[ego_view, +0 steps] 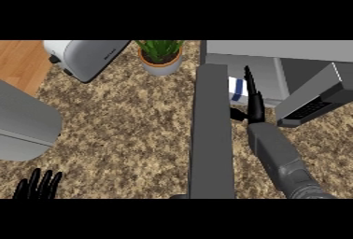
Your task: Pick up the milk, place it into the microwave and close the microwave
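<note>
We reach our right hand (255, 100), fingers straight, beside the milk carton (236, 88) inside the microwave (276, 60); left hand (39, 185) rests released.

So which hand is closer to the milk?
The right hand. Its straight fingers reach right beside the milk carton at the microwave. The left hand rests far off at the view's lower left.
</note>
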`<state>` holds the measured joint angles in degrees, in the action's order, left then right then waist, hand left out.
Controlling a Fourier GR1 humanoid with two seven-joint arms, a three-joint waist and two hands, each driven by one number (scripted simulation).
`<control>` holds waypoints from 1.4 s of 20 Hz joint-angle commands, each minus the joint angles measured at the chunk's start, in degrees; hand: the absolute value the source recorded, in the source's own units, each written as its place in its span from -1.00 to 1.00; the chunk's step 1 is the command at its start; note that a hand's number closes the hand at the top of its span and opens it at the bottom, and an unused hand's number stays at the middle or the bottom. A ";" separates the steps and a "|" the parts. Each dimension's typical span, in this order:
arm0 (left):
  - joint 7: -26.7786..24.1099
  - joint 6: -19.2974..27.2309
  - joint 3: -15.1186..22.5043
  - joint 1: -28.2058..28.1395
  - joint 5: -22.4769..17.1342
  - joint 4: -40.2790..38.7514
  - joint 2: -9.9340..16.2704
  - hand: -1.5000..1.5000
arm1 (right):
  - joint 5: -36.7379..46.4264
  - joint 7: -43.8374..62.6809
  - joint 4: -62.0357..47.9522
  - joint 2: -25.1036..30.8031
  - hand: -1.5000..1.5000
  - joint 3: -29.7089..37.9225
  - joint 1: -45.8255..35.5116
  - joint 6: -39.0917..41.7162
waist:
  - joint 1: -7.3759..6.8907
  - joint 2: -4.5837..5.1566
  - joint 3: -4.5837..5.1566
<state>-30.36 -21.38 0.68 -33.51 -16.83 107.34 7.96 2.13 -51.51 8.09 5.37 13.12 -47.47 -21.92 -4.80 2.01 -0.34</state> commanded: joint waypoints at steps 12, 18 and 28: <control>2.78 1.83 2.51 -1.09 3.08 0.47 -2.44 -1.00 | -1.03 -11.04 1.45 -2.33 -1.00 0.52 10.78 13.77 | 3.58 -1.58 0.24; 1.25 0.33 6.57 -6.71 8.03 2.58 -2.56 -1.00 | 0.12 -11.72 6.40 0.35 -1.00 -2.30 18.25 19.86 | 4.57 -2.17 0.34; 4.79 -2.20 8.15 4.85 9.76 -6.11 -1.15 -1.00 | -2.51 -13.64 17.54 4.22 1.00 -2.00 31.73 22.00 | 5.72 -2.21 0.40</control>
<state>-26.11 -22.62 7.24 -32.73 -8.96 104.98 6.67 0.46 -60.32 22.02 8.11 11.07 -20.90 -2.73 0.41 -0.17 0.03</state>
